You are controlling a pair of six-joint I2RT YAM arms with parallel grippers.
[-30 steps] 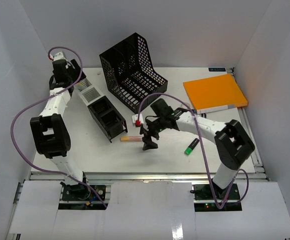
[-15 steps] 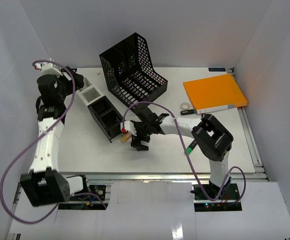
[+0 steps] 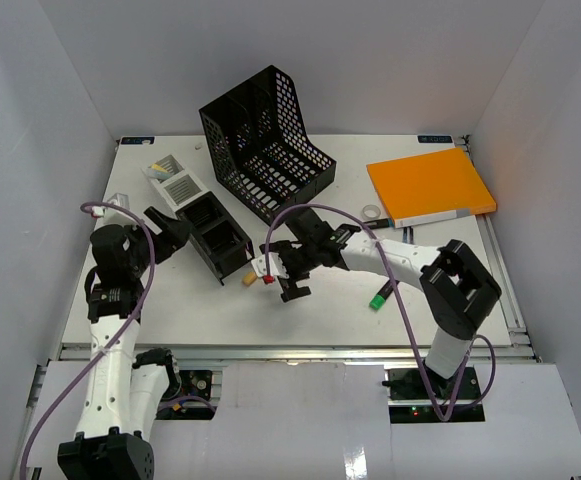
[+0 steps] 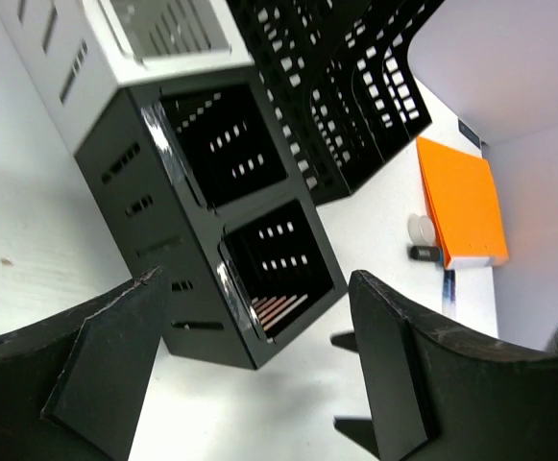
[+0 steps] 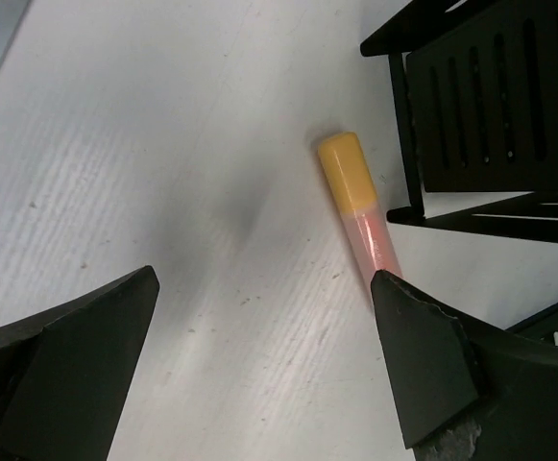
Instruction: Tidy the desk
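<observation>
The white desk (image 3: pixel 170 312) holds a black and white pen organizer (image 3: pixel 198 215) lying on its side and a pink marker with an orange cap (image 3: pixel 251 279) at its near end. My right gripper (image 3: pixel 280 279) is open, low over the marker. In the right wrist view (image 5: pixel 264 375) the marker (image 5: pixel 355 202) lies by the right fingertip, its body running under that finger. My left gripper (image 3: pixel 167 232) is open and empty, left of the organizer. In the left wrist view (image 4: pixel 254 375) it faces the organizer's open compartments (image 4: pixel 230 221).
A black mesh file rack (image 3: pixel 266 140) stands at the back centre. An orange notebook (image 3: pixel 430 186) lies at the back right, with a tape roll (image 3: pixel 372 211) beside it. A green-capped marker (image 3: pixel 381 296) lies near the right arm.
</observation>
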